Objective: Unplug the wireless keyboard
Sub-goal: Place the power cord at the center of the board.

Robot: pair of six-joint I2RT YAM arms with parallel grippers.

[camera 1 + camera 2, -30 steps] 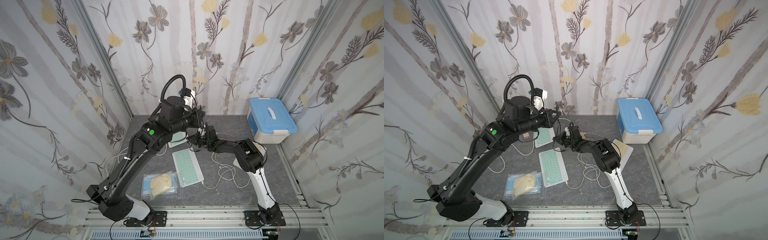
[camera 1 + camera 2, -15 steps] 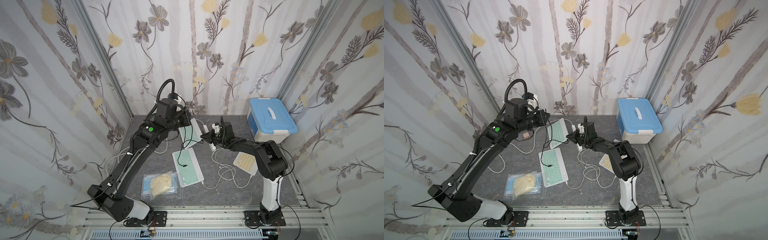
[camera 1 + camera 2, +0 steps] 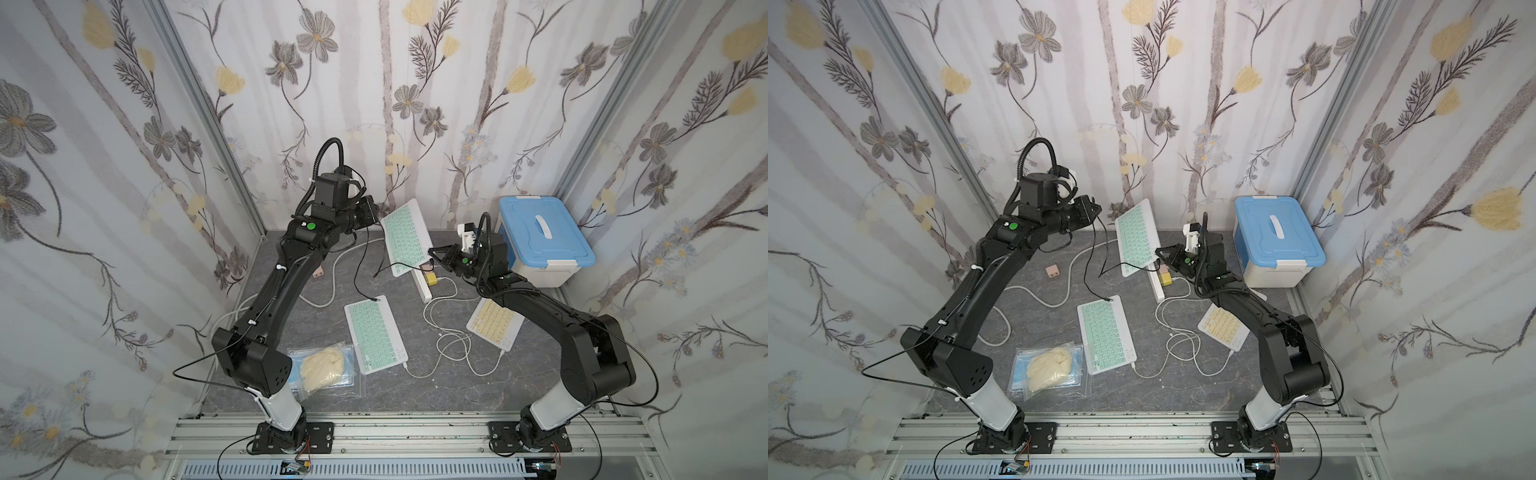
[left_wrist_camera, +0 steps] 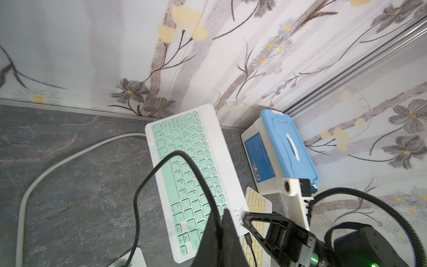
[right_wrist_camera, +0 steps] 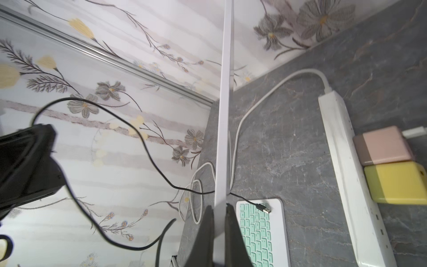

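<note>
The right gripper [image 3: 434, 254] works in a crowded spot. Straight under it lies the white power strip [image 3: 422, 289], with a yellow charger [image 5: 395, 185] and a pink charger [image 5: 383, 148] plugged in side by side, and just behind its wrist stands the blue-lidded storage box [image 3: 540, 237]. Farther below it, flat on the grey table [image 3: 415, 390], are a second mint keyboard [image 3: 374, 334], a yellow keyboard [image 3: 494, 322] and loose white cables [image 3: 449, 345] between them. A black cable [image 3: 356, 274] hangs across my way. The left gripper [image 4: 221, 211], fingers pressed together on it, holds it up near the far end of the wireless keyboard [image 3: 405, 237]. Its USB-A plug [image 5: 263, 207] ends at the second mint keyboard's far edge. A small black plug [image 4: 248, 239] sits right by the right gripper's fingertips, and I cannot tell whether it is seated in the keyboard. The right gripper pinches the wireless keyboard by a corner of its near end, clear of the table. Its long axis runs straight out from those fingertips, rising toward the back wall, with the keys facing the left gripper.
</note>
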